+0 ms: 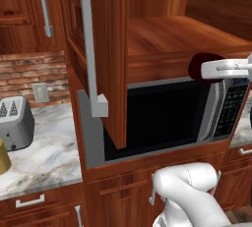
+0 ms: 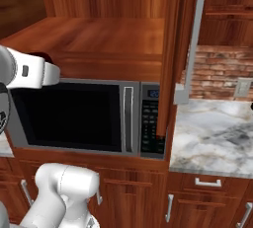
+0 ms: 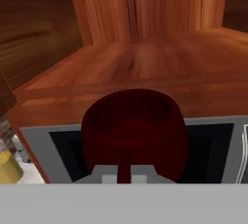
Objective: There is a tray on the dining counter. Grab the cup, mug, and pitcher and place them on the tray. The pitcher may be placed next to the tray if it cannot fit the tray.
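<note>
My gripper (image 3: 124,174) is shut on the handle of the dark maroon mug (image 3: 133,131), which hangs upright in front of the open wooden shelf, level with the microwave's top. From the left base view the mug (image 1: 198,66) sits just left of the white hand, and my gripper (image 1: 209,69) pinches its handle. From the right base view a sliver of the mug (image 2: 43,56) peeks out behind the hand. The yellow-orange pitcher (image 1: 4,156) stands on the marble counter beside the toaster, cut off by the frame edge; in the hand view the pitcher (image 3: 8,167) is at lower left. The tray, cup and dining counter are out of view.
A steel microwave (image 1: 162,115) is built in under the wooden shelf (image 1: 172,37). The cabinet door (image 1: 106,59) with a long grey handle stands open to the mug's left. A grey toaster (image 1: 15,123) sits on the marble counter (image 1: 49,147). More marble counter (image 2: 212,138) lies to the right.
</note>
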Controlling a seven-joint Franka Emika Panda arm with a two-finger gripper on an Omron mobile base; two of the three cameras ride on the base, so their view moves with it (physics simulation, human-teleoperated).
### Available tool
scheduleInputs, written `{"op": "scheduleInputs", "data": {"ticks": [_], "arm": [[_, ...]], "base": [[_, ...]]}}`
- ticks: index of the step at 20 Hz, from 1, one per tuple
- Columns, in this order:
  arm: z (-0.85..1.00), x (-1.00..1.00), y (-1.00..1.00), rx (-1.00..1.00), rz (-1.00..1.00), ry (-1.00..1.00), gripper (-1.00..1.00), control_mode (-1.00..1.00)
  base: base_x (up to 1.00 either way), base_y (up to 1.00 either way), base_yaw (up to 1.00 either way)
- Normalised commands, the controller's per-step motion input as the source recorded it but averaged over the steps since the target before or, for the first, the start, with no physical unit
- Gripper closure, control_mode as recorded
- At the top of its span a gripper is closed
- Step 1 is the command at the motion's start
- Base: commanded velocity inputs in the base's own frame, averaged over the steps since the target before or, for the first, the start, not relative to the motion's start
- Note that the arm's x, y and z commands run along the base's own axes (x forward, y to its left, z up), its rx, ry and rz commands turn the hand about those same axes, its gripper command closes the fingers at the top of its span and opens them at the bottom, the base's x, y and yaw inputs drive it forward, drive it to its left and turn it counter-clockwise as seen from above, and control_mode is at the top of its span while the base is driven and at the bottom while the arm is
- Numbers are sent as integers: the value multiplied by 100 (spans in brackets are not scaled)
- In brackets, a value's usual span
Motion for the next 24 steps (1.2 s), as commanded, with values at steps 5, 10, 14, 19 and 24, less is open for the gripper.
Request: {"op": "scheduleInputs", "data": {"ticks": [5, 10, 14, 19, 24], "arm": [[0, 0, 0, 0, 0, 0, 100, 100], [0, 0, 0, 0, 0, 0, 100, 100], [0, 0, 0, 0, 0, 0, 100, 100], [0, 0, 0, 0, 0, 0, 100, 100], [0, 0, 0, 0, 0, 0, 100, 100]], "base": [[-100, -8, 8], [-100, -14, 15], [-92, -19, 21], [-43, -4, 60], [-11, 0, 95]]}}
